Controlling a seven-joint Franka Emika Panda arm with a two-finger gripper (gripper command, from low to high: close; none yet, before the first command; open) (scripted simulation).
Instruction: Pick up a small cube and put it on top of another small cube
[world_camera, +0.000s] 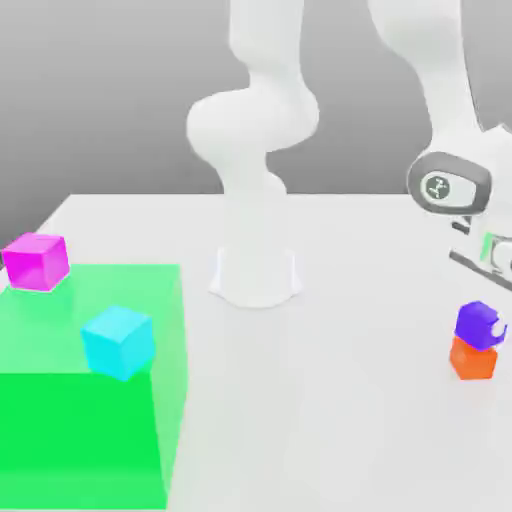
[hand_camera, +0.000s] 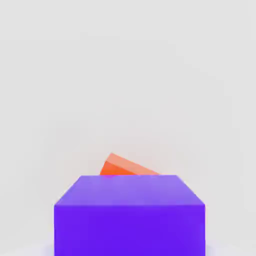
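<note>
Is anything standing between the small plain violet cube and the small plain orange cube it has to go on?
Nothing visible. The violet cube already sits directly on the orange cube. The larger magenta-pink and cyan cubes are well away, toward the exterior view's left.

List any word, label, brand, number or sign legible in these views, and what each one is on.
No words, brands or numbers can be read.
A small dark round emblem with pale marks is on the arm, near its wrist; too small to read.
No lettering can be made out on the purple cube, orange cube or green block.
</note>
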